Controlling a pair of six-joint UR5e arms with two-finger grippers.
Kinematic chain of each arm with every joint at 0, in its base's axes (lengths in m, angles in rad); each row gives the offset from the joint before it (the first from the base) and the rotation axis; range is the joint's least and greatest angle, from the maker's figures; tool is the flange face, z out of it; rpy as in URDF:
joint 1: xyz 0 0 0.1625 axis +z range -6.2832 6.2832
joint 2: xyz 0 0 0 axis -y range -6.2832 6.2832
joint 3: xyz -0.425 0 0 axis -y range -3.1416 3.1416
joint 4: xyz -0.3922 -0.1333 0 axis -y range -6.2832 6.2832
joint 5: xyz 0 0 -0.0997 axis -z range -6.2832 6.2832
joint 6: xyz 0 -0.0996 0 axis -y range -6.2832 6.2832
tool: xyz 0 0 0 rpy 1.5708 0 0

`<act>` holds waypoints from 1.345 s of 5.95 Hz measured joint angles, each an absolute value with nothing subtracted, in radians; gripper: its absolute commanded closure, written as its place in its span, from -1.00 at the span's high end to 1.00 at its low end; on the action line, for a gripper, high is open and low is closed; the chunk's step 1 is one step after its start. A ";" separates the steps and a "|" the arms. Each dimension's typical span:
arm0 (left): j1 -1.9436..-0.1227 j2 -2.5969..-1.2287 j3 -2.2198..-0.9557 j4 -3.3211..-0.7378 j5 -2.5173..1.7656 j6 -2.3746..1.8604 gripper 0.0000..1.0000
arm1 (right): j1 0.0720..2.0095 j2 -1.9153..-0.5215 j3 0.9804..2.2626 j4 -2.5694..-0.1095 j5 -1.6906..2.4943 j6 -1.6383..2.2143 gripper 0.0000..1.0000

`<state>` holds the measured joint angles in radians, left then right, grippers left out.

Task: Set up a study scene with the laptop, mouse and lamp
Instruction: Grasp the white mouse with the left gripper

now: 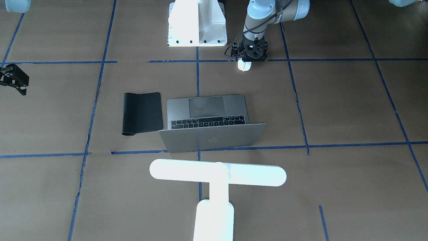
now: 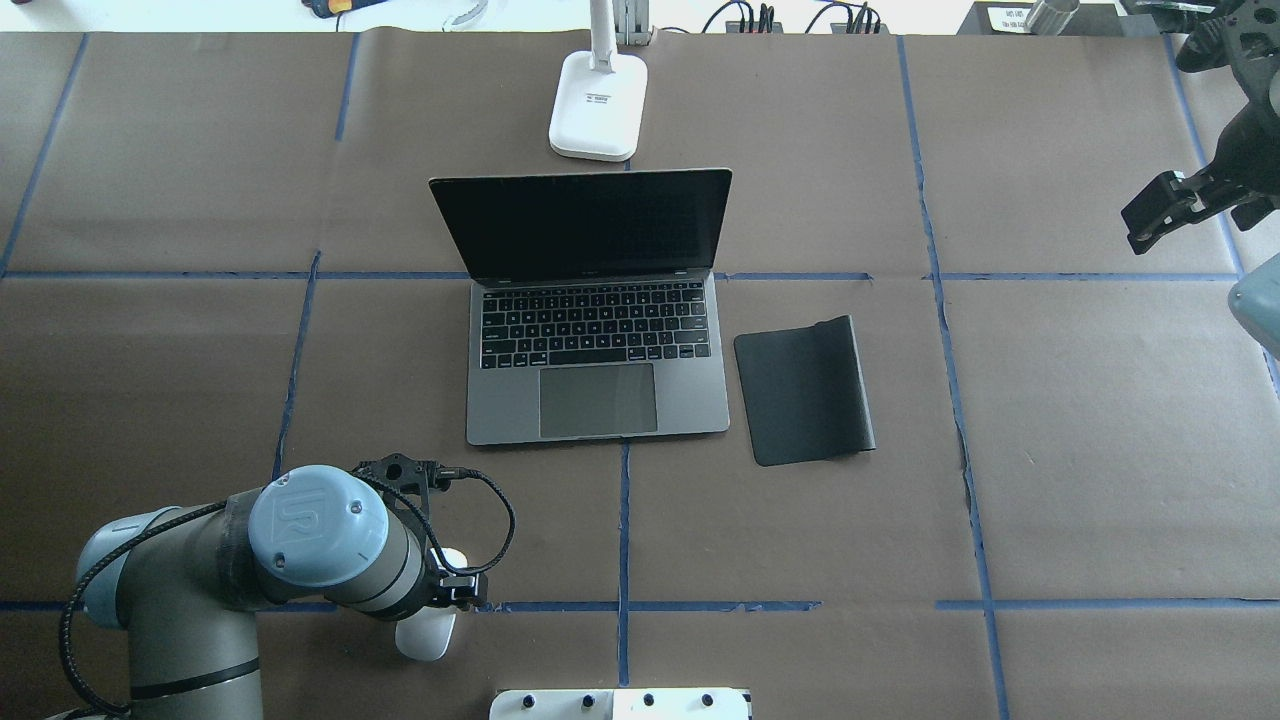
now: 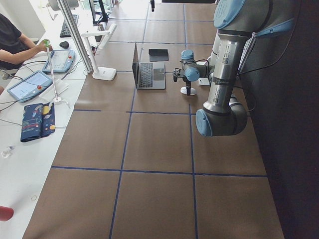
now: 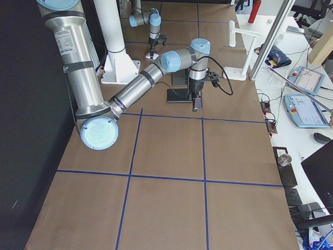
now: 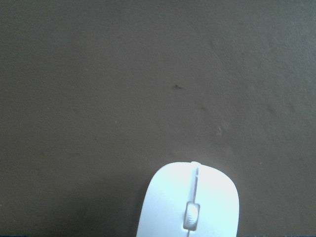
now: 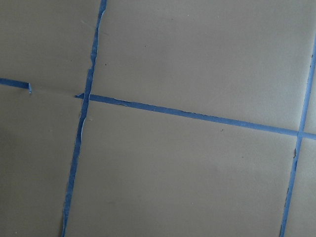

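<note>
The white mouse (image 1: 244, 66) lies near the robot's base on the brown table cover, also in the overhead view (image 2: 427, 636) and at the bottom of the left wrist view (image 5: 190, 202). My left gripper (image 1: 248, 60) is straight down over its rear half; its fingers are hidden, so I cannot tell open from shut. The grey laptop (image 2: 600, 395) stands open mid-table. The white T-shaped lamp (image 1: 217, 174) stands behind its lid. My right gripper (image 2: 1160, 212) hangs open and empty far off to the right.
A black mouse pad (image 2: 805, 392) lies just right of the laptop, one edge curled up. The white boxy pedestal (image 1: 197, 25) stands at the robot's side of the table, close to the mouse. Blue tape lines cross the cover.
</note>
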<state>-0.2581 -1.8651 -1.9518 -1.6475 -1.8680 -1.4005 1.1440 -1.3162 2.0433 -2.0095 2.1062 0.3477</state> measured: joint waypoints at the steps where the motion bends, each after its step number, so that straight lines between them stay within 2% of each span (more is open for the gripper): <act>1: -0.258 -1.865 -1.952 -1.647 -1.868 -1.406 -0.05 | 1.144 -1.316 2.043 -2.010 2.106 0.347 1.00; 2: -0.258 -1.865 -1.954 -1.647 -1.868 -1.408 -0.21 | 1.144 -1.316 2.043 -2.010 2.106 0.347 1.00; 3: -0.261 -1.865 -1.965 -1.647 -1.868 -1.409 -0.29 | 1.146 -1.316 2.044 -2.010 2.107 0.347 1.00; 6: -0.330 -1.900 -2.005 -1.634 -1.873 -1.411 -0.29 | 1.161 -1.328 2.046 -2.009 2.135 0.335 1.00; 8: -0.399 -2.014 -1.934 -1.630 -1.874 -1.410 -0.29 | 1.215 -1.382 2.044 -2.008 2.189 0.220 1.00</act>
